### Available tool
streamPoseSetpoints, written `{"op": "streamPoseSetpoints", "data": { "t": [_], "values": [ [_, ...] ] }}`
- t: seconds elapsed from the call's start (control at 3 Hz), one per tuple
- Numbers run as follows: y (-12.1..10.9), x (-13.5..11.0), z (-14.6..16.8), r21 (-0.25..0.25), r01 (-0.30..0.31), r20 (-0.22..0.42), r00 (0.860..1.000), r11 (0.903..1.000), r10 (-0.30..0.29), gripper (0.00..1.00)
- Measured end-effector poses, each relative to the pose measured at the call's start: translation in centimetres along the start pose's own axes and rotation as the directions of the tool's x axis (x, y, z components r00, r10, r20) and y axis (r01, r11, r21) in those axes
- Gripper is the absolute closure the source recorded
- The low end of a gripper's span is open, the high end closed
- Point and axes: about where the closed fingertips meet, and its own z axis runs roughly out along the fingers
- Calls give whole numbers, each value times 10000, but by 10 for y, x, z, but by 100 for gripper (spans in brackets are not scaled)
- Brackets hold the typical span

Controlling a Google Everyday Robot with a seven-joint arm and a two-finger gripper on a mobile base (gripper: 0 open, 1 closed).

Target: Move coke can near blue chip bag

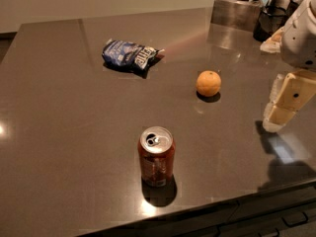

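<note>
The coke can stands upright near the front edge of the dark table, red-brown with a silver top and pull tab. The blue chip bag lies crumpled at the back centre-left, with white lettering and a black-and-white end on its right. My gripper hangs at the right edge of the view, above the table. It is well to the right of the can and a little farther back, and it holds nothing. The can and the bag are far apart.
A round orange fruit sits between the bag and my gripper. Metal containers and dark objects stand at the back right corner. The table's front edge runs just below the can, with drawers under it.
</note>
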Motion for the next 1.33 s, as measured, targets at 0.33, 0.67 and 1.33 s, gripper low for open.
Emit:
{"op": "streamPoseSetpoints", "data": {
  "t": [0.33, 0.67, 1.33],
  "values": [
    [0, 0, 0, 2, 0, 1, 10000, 10000, 0, 0],
    [1, -3, -1, -73, -24, 181, 9998, 10000, 26, 0],
    [32, -40, 6, -877, 244, 2153, 9765, 9958, -50, 0]
  ]
}}
